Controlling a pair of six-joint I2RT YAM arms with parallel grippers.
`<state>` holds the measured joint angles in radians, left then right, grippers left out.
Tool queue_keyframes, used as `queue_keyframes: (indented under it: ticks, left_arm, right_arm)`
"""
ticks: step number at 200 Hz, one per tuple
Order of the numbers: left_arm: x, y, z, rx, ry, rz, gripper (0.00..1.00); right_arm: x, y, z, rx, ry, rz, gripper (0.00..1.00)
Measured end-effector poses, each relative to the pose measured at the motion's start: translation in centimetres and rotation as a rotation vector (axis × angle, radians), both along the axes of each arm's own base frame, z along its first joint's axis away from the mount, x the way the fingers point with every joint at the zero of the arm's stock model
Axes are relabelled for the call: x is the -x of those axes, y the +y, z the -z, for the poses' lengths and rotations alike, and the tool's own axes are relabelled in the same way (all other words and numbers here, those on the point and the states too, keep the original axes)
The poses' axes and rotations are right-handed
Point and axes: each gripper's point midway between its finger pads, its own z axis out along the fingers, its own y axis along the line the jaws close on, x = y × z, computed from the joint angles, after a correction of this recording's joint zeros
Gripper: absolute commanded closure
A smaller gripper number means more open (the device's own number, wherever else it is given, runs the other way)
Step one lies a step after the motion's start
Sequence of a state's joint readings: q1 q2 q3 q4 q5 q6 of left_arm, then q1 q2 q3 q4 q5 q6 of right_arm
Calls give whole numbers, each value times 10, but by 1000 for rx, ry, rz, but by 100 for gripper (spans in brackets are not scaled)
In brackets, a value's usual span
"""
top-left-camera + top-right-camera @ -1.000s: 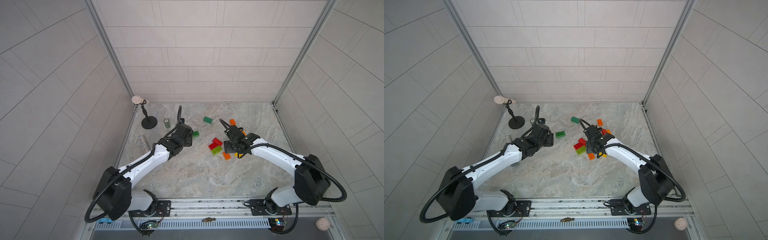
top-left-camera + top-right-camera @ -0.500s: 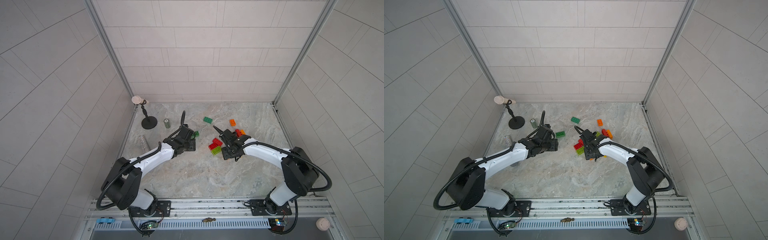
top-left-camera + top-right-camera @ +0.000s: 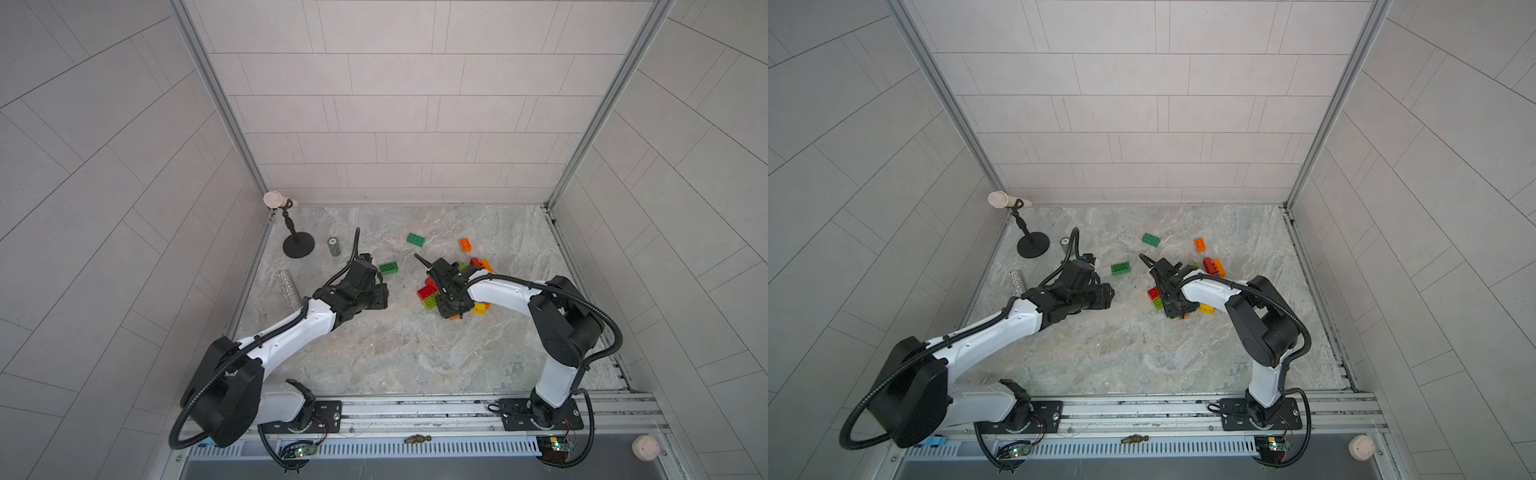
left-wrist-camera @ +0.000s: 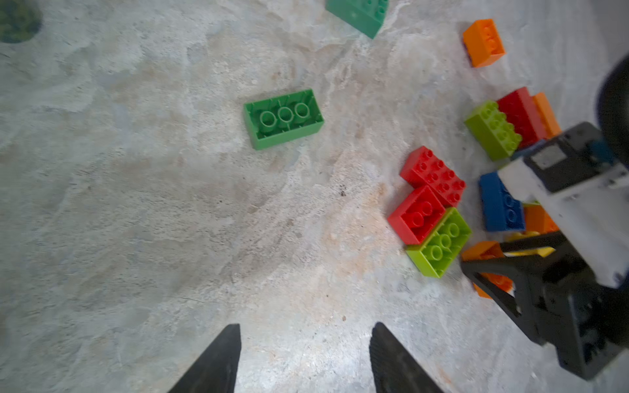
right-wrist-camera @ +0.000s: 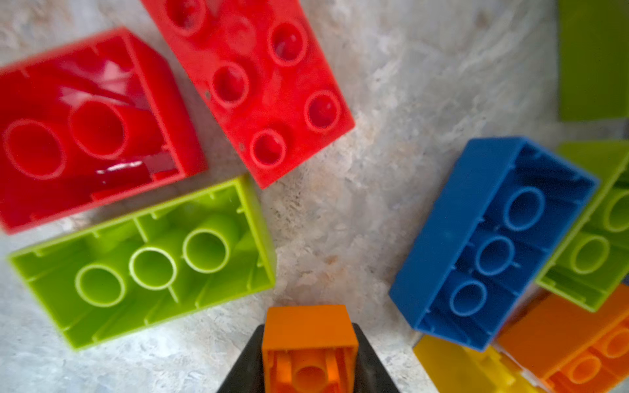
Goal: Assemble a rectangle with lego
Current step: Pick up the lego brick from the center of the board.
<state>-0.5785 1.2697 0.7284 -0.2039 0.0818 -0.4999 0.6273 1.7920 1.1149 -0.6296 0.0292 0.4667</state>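
Note:
The lego lies scattered right of the table's middle. My right gripper (image 5: 309, 327) is shut on a small orange brick (image 5: 308, 320), low over the pile (image 3: 451, 311). Around it lie two red bricks (image 5: 258, 78), an upturned lime brick (image 5: 149, 265), a blue brick (image 5: 490, 238) and a yellow brick (image 3: 480, 308). An upturned green brick (image 4: 283, 118) lies apart, ahead of my left gripper (image 4: 306, 326). That gripper is open over bare table, holding nothing (image 3: 380, 297). A dark green brick (image 3: 415, 239) and an orange brick (image 3: 465, 244) lie farther back.
A black stand (image 3: 298, 245) with a beige cup on its arm, a small green can (image 3: 333, 247) and a glittery silver tube (image 3: 288, 287) sit along the left wall. Tiled walls close three sides. A metal rail (image 3: 415, 409) runs along the front.
My right gripper has closed on the orange brick at the pile's front edge. The left arm has drawn back from the green brick, its jaws slightly narrower.

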Motion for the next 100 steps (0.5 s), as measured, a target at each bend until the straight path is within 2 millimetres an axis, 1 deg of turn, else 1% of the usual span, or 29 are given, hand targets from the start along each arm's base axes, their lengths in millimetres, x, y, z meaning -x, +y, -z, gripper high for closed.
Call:
queue_keyframes:
  ticks: [13, 27, 32, 45, 57, 64, 75, 83, 100]
  left_arm:
    - [12, -4, 1, 55, -19, 39, 37]
    - [26, -12, 1, 107, -70, 92, 34]
    - [32, -17, 2, 118, -102, 121, 33]
    - [55, -39, 5, 136, -195, 244, 28]
    - [76, -58, 13, 143, -286, 358, 24]
    - [83, -65, 19, 148, -318, 399, 22]
    - [83, -69, 26, 145, -352, 418, 19]
    - [80, -73, 26, 147, -374, 428, 16]
    - [71, -90, 12, 196, -440, 449, 13]
  right_arm:
    - [9, 3, -3, -41, 23, -7, 65]
    - [23, 5, -13, -114, 50, -4, 65]
    - [27, 6, -17, -146, 57, -1, 65]
    - [33, 11, -34, -269, 69, 31, 66]
    - [30, 14, -49, -385, 71, 74, 66]
    - [28, 17, -55, -447, 76, 98, 65]
    - [23, 20, -64, -532, 84, 131, 65]
    - [20, 23, -68, -587, 96, 148, 65]
    - [20, 32, -76, -684, 129, 165, 65]
